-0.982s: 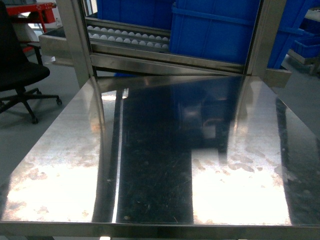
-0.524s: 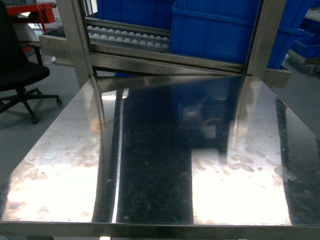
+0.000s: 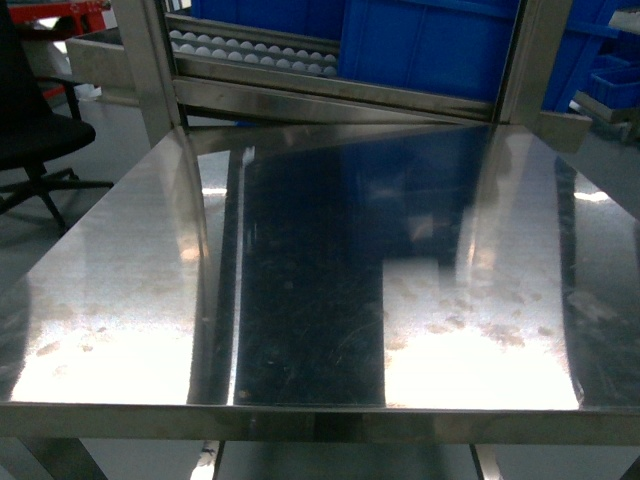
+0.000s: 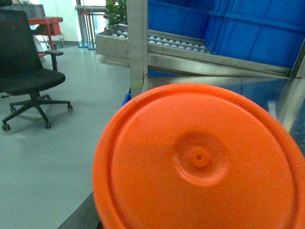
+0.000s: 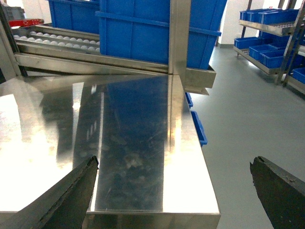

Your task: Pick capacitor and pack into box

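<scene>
A: Head view first. What's there?

B: A polished steel table [image 3: 300,300], scuffed and glaring with light patches, with a dark reflected band down its middle. Behind it a steel frame carries a roller conveyor [image 3: 255,45] and big blue bins [image 3: 430,45]. A black office chair [image 3: 30,120] stands on the grey floor at left. Neither arm shows here, and no box or capacitor either.

A: Left wrist?

B: An orange round disc [image 4: 200,162] with a raised rim and a dimpled centre fills the lower frame (very close to the lens). I cannot tell what it is, but the left gripper is partly closed, most likely on it. Behind it: the chair, the rollers, the bins.

A: Right wrist?

B: The right gripper [image 5: 183,191] is spread wide, its dark fingers [image 5: 71,191] at the bottom corners, holding nothing, near the table's front right corner. More blue bins sit on shelving [image 5: 271,19] across the floor.
</scene>
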`<state>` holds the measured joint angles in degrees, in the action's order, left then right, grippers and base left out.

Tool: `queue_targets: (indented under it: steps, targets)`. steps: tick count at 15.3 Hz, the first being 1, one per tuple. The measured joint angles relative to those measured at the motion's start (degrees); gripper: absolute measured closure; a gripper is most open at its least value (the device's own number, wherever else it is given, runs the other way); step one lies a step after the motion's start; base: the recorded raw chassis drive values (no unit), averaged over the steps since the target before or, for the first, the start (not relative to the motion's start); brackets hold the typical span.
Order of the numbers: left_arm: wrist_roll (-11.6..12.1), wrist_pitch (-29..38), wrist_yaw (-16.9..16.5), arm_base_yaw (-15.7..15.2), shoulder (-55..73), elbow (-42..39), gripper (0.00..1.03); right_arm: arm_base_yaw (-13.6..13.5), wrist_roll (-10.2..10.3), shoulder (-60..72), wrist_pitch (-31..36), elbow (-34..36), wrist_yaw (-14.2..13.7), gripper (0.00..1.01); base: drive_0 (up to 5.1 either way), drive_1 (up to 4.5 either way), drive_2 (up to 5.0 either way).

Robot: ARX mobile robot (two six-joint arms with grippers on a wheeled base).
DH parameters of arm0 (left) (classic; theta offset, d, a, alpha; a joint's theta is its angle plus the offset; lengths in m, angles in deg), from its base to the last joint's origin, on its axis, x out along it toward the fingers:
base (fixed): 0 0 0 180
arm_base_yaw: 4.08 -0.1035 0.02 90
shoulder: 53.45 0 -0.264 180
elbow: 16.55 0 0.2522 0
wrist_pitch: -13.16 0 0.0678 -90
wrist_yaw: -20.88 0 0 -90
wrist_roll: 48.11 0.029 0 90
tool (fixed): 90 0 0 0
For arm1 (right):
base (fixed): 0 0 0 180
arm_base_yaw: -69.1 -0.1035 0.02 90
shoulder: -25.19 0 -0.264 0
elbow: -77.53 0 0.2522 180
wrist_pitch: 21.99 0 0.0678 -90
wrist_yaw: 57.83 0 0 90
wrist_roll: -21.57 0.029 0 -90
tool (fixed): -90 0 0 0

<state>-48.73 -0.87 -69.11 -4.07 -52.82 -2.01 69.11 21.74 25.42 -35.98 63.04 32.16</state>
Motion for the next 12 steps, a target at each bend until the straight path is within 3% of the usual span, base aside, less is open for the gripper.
queue_targets:
  steps: [12]
  targets:
    - [0.02, -0.09, 0.04, 0.0, 0.0, 0.0, 0.59, 0.0, -0.02, 0.0, -0.09, 0.0, 0.0, 0.03, 0.0, 0.0, 0.0]
